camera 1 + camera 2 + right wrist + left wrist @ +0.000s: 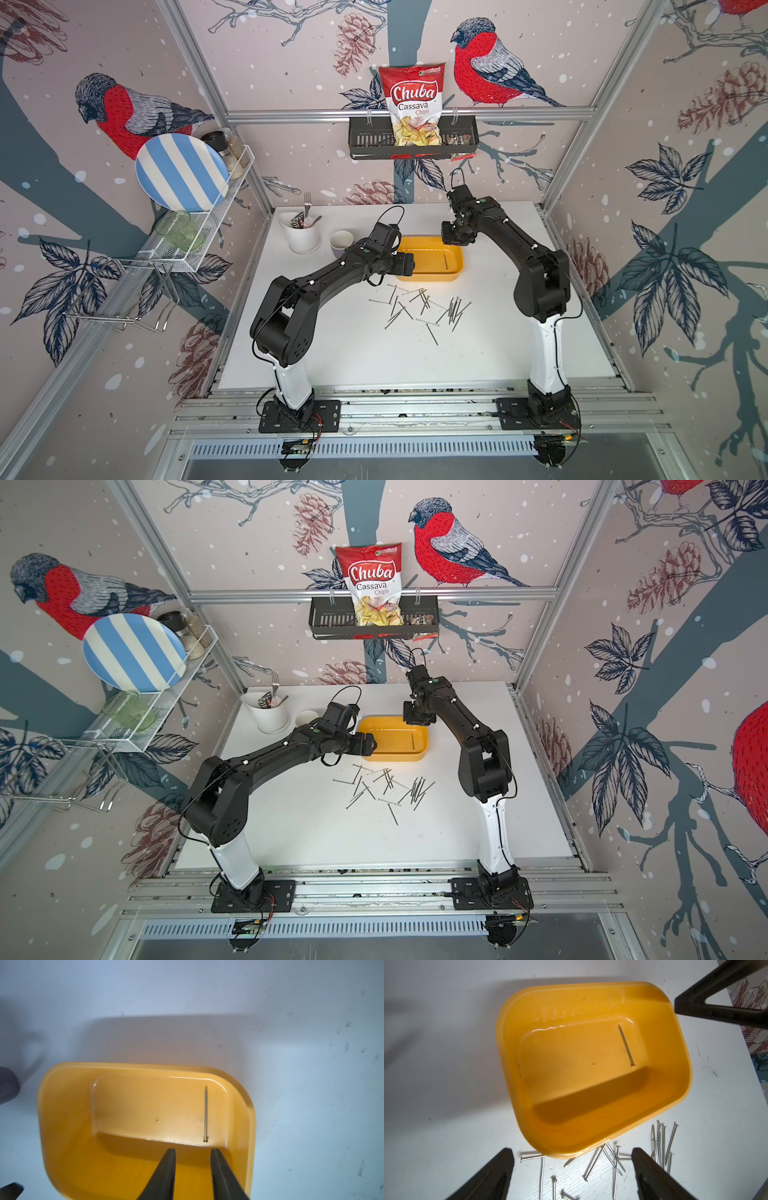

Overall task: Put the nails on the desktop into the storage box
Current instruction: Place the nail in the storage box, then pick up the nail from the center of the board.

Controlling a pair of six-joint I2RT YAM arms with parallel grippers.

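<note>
Nearest me the desktop (353,361) is bare. Past that, in the middle, lies the scatter of nails (419,309), a couple dozen by my guess. Some cross each other, and there is a tight bundle at the right end. None of these is in yet.

Just beyond them sits the yellow box (436,277), with a single nail (205,1113) flat on its floor near the right end. So I judge the job barely begun: one in, nearly all left.

My left pincer (572,1152) hangs over the box's near left corner, jaws wide apart and empty. My right pincer (193,1150) is above the far right corner, jaws parted with nothing between them.

Further left stand a cup (341,243) and a white holder (301,241) with a fork (307,203), out of my path. On the far wall a black basket (365,139) holds a chips bag (411,99). Nothing blocks the way from nails to box, though I expect the crossed nails to be fiddly.
</note>
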